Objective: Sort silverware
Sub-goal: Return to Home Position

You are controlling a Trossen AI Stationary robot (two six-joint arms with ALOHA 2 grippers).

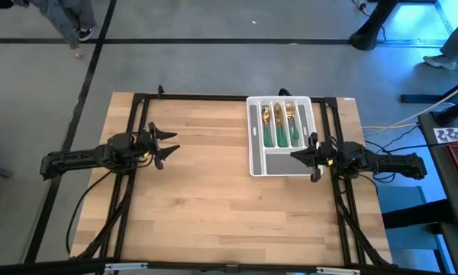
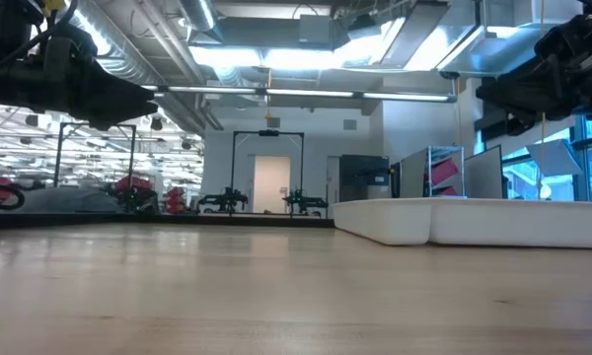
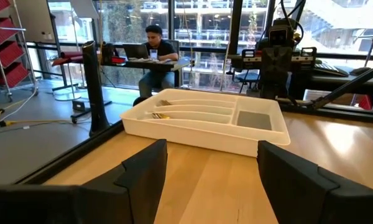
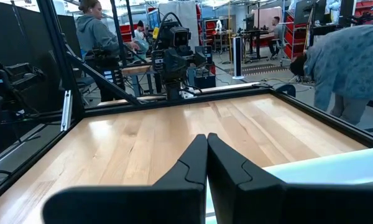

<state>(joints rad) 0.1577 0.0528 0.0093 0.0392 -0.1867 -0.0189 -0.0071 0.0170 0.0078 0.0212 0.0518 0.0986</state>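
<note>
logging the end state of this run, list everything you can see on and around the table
silverware: several, exact count unclear, gold heads and green handles, in the tray's three long slots
tray: one, grey-white, far right part of the table
table: one, light wood, under both arms
seated person: one, dark top, at a desk beyond the table
standing person: one, grey hoodie, beyond the table
left gripper: one, dark, open, above the table's left side
right gripper: one, dark, shut, over the tray's wide compartment

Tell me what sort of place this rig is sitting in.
Probably a robotics lab in an open, industrial-style hall: exposed ceiling ducts, a person seated at a desk, and red storage racks.
</note>
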